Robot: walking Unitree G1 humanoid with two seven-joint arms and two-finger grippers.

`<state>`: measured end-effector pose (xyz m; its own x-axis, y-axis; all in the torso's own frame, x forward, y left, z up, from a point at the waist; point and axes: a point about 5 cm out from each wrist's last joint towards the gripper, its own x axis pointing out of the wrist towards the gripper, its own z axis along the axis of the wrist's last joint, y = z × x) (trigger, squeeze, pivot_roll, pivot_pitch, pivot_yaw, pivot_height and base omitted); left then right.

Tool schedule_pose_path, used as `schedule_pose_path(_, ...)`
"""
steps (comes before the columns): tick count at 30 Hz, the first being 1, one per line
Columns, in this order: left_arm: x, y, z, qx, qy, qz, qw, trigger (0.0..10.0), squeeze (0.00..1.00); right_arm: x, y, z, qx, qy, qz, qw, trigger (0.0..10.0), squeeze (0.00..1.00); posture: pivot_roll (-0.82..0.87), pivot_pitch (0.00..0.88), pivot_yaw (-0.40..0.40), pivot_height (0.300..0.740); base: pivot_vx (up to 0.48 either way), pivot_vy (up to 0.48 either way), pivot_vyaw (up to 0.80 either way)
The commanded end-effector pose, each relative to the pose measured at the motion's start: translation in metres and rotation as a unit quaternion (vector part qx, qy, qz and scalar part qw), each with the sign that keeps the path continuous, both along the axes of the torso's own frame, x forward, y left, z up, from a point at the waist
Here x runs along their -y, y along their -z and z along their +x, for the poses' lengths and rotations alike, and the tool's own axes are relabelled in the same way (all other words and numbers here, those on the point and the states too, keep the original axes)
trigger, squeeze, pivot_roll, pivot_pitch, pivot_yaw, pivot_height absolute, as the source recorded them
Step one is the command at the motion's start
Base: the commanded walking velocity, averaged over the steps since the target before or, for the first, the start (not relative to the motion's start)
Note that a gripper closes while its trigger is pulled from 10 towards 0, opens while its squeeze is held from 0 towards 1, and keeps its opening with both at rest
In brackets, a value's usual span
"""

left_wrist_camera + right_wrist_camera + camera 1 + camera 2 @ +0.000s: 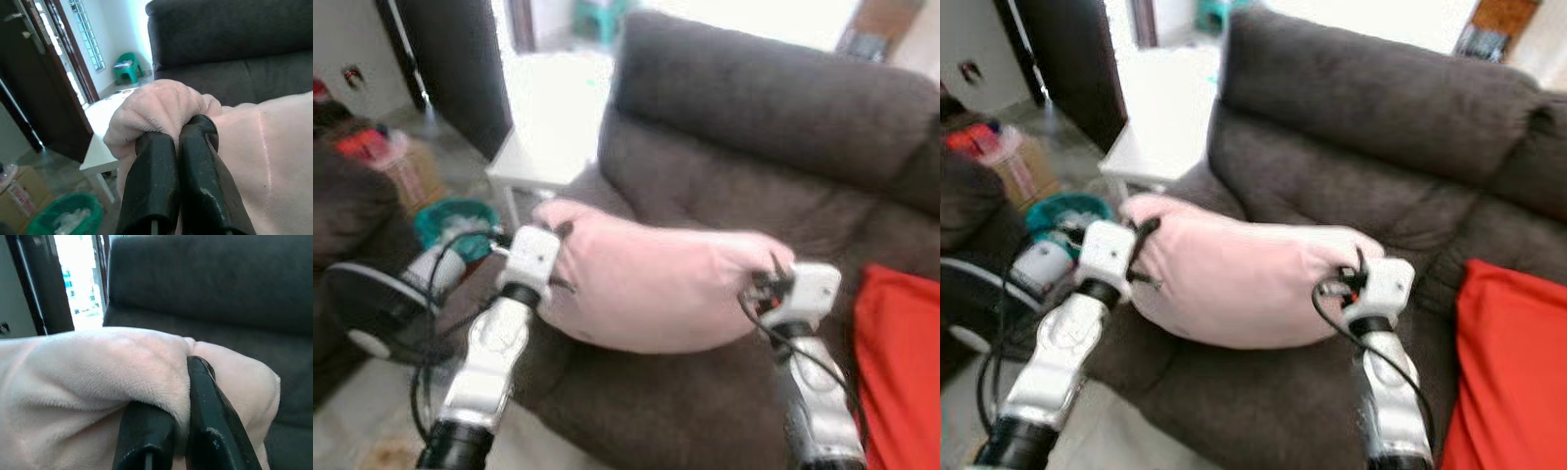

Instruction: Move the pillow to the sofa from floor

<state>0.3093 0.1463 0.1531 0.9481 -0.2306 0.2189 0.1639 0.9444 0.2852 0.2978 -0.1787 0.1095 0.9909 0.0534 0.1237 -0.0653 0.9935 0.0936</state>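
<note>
Left eye view: the pale pink pillow (656, 284) hangs between both arms, over the front part of the dark brown sofa (773, 117) seat. The left gripper (178, 142) has its fingers closed tight on a bunched corner of the pillow; the right gripper (188, 396) pinches a fold at the opposite end. A red cushion (901, 362) lies on the seat to the right, just beside the right arm. Left of the sofa stand a white side surface (543, 147), a teal basket (455, 220) and a fan (372, 308).
</note>
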Motion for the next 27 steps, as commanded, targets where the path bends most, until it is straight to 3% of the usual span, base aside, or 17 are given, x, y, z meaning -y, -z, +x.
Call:
schedule_pose_path(1,0.009,-0.011,0.0,0.016,0.017,-0.019,1.0,10.0,0.0,0.013,0.008,-0.007,-0.015,0.021,0.001,1.0,10.0,0.0,0.13,0.063,-0.061,0.74,0.0,0.0,0.0)
schedule_pose_path(5,0.013,-0.003,-0.001,-0.021,0.049,-0.051,0.997,10.0,0.0,0.016,0.004,-0.001,-0.014,0.025,0.0,1.0,10.0,0.0,0.13,0.061,-0.061,0.74,0.0,0.0,0.0)
schedule_pose_path(10,0.017,-0.003,-0.005,-0.07,0.123,-0.09,0.986,10.0,0.0,0.015,-0.01,0.015,-0.002,0.017,-0.011,1.0,10.0,0.0,0.14,0.049,-0.062,0.74,0.0,0.0,0.0)
schedule_pose_path(13,0.02,-0.002,-0.008,-0.09,0.162,-0.08,0.979,10.0,0.0,0.012,-0.011,0.019,-0.002,0.001,-0.021,1.0,10.0,0.0,0.14,0.038,-0.065,0.74,0.0,0.0,0.0)
schedule_pose_path(14,0.022,0.001,-0.013,-0.113,0.193,-0.068,0.972,10.0,0.0,0.01,-0.011,0.022,-0.005,-0.012,-0.021,1.0,10.0,0.0,0.15,0.03,-0.066,0.74,0.0,0.0,0.0)
schedule_pose_path(18,0.023,0.005,-0.02,-0.139,0.227,-0.057,0.962,10.0,0.0,0.005,-0.014,0.025,-0.003,-0.04,-0.025,0.999,10.0,0.0,0.14,0.028,-0.068,0.74,0.0,0.0,0.0)
schedule_pose_path(20,0.019,0.009,-0.025,-0.17,0.251,-0.038,0.952,10.0,0.0,-0.008,-0.02,0.026,0.01,-0.111,-0.033,0.993,10.0,0.0,0.15,0.027,-0.072,0.74,0.0,0.0,0.0)
schedule_pose_path(22,0.018,0.012,-0.026,-0.179,0.254,-0.034,0.95,10.0,0.0,-0.017,-0.023,0.024,0.018,-0.155,-0.04,0.987,10.0,0.0,0.14,0.029,-0.073,0.74,0.0,0.0,0.0)
schedule_pose_path(27,0.016,0.021,-0.029,-0.198,0.253,-0.038,0.946,10.0,0.0,-0.026,-0.025,0.025,0.023,-0.198,-0.038,0.979,10.0,0.0,0.14,0.04,-0.081,0.74,0.0,0.0,0.0)
